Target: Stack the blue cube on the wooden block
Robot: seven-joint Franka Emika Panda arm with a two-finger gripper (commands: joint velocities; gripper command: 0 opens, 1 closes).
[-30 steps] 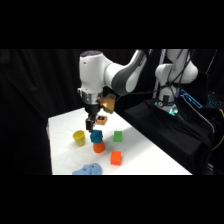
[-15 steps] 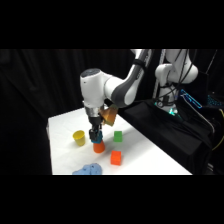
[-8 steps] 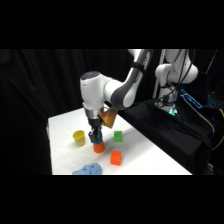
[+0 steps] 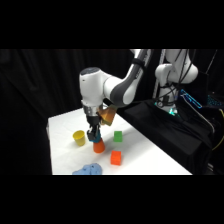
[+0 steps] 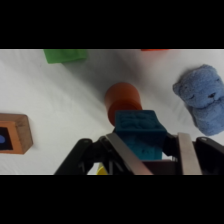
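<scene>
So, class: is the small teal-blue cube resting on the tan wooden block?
No: the teal-blue cube sits between the gripper fingers; the wooden block lies apart.

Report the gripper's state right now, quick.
Gripper: closed on the blue cube, held just above the orange cylinder, not yet over the wooden block.
</scene>
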